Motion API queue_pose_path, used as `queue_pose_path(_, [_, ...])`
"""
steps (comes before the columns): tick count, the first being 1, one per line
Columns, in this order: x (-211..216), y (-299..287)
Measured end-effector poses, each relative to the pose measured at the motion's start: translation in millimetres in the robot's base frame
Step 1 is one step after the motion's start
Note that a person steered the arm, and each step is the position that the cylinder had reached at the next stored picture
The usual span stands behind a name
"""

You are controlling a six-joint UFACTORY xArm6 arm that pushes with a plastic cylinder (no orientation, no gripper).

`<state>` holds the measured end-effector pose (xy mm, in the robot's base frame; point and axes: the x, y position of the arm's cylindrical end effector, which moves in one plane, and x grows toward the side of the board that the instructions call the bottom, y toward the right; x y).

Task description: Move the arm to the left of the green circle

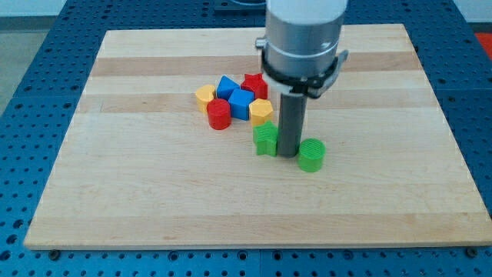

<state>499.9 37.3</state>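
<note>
You have no pincer here to read as apart or together: the arm (pixel 301 38) ends in a plain dark rod (pixel 290 123), and my tip (pixel 288 155) rests on the wooden board (pixel 154 200). My tip stands between two green pieces, just beside the green circle (pixel 311 155) on its left, with the green star (pixel 266 140) just beside the tip's other side. You will find the green circle a little right of the board's centre, nearer the bottom edge than the cluster. Toward the top edge sits that cluster, packed together: a yellow piece (pixel 204 96), red cylinder (pixel 219 114), two blue blocks (pixel 227 86) (pixel 241 103), red star (pixel 254 83) and a yellow heart (pixel 260 111).
</note>
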Motion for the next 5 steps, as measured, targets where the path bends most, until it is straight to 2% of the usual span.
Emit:
queue_pose_path(1, [8, -8])
queue_pose_path(2, [-2, -33])
queue_pose_path(4, [-85, -67])
queue_pose_path(5, [-95, -69])
